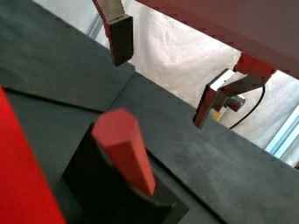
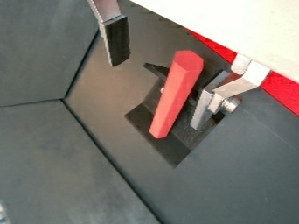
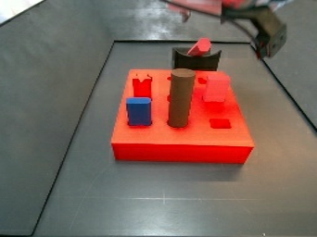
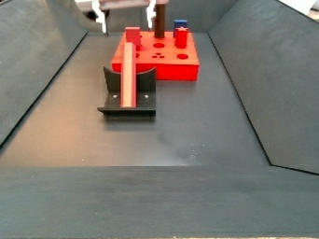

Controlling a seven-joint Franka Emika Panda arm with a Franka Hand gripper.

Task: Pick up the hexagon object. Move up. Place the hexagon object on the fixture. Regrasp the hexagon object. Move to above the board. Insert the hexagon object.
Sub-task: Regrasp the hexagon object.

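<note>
Hexagon object [image 2: 173, 94] on fixture [image 4: 127, 101], seemingly beneath gripper [image 2: 163, 63].

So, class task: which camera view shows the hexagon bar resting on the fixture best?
A side view: the whole hexagon bar leans on the fixture, end effector open above. Both wrist views show the bar close and not blocked by the fingers. In another side view only its tip shows behind the board.

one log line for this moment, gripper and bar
phase: before regrasp | gripper: open, above bar, not touching | hexagon bar: leaning on fixture | board: hole empty
</note>
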